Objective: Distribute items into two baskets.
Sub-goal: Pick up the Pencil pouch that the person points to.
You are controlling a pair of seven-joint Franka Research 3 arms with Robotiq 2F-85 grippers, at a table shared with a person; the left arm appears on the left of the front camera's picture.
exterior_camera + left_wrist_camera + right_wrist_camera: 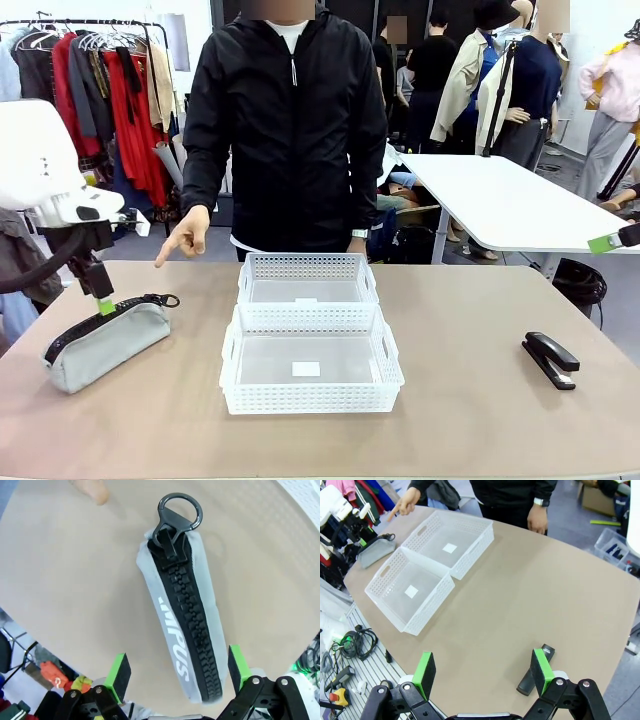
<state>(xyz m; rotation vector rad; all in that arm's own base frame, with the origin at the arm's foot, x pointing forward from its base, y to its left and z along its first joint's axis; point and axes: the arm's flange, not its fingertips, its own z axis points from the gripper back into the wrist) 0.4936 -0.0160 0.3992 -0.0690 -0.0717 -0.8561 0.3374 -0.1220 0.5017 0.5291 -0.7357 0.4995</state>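
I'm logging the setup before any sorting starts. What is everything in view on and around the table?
Table: one, tan, between robot and person.
Near basket: one, white, mid-table, robot's side.
Far basket: one, white, directly behind the near one, against it.
Pouch: one, grey with black zipper, table's left side.
Stapler: one, black, table's right side.
Clothes rack: one, mostly red and dark garments, far left background.
Person's hand: one, pointing down at the far left edge.
Left gripper: one, black with green pads, open, above the pouch.
Right gripper: one, same colours, open, above the stapler.
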